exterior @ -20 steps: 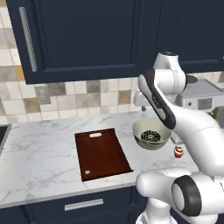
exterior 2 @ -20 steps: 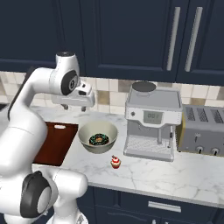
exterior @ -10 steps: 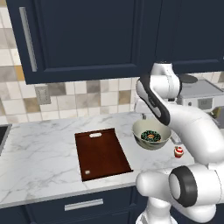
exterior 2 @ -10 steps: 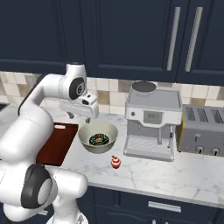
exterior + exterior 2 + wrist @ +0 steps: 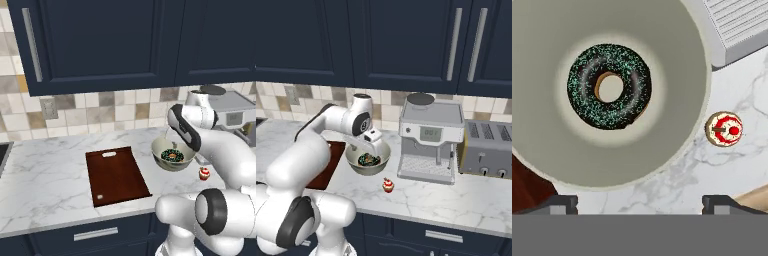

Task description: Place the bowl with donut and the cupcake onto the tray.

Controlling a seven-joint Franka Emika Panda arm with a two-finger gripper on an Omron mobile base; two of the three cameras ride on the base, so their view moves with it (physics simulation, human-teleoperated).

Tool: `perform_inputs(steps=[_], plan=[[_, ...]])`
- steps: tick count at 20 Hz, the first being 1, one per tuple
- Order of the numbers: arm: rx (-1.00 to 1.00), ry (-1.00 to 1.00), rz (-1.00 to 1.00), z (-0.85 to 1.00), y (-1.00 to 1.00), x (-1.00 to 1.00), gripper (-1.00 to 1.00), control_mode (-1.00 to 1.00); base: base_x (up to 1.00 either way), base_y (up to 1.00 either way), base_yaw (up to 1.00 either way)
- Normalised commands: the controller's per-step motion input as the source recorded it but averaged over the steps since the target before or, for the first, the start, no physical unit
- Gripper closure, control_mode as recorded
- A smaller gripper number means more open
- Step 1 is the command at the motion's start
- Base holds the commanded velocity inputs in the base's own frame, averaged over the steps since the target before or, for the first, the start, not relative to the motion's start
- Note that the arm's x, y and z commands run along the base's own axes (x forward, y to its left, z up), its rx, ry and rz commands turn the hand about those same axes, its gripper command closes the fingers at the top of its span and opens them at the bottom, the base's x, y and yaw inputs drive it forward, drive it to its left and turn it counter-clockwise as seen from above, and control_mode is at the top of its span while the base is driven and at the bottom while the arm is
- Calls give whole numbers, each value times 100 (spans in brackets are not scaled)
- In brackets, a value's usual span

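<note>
Hovering my gripper (image 5: 639,200) right over the bowl (image 5: 172,155) with donut (image 5: 609,86), jaws spread wide and empty; bowl's just off the tray (image 5: 116,175)'s right edge, cupcake (image 5: 724,129) beside it.

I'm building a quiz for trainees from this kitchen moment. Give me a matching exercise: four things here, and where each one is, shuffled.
Things:
1. donut
2. cupcake
3. tray
4. bowl

Places:
A. on the counter, between tray and coffee machine
B. inside the bowl
C. alone on the marble, nearer the counter's front edge than the bowl
D. flat on the counter, nothing on it

Pairs: 1-B, 2-C, 3-D, 4-A
</note>
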Motion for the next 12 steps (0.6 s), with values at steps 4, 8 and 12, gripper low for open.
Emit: perform_inputs(steps=[4, 8, 12], plan=[[0, 0, -22, -55, -12, 0, -100, -100, 0, 0, 0], [0, -1, -9, -20, 0, 7, -100, -100, 0, 0, 0], [0, 1, -15, -11, 0, 20, -100, -100, 0, 0, 0]])
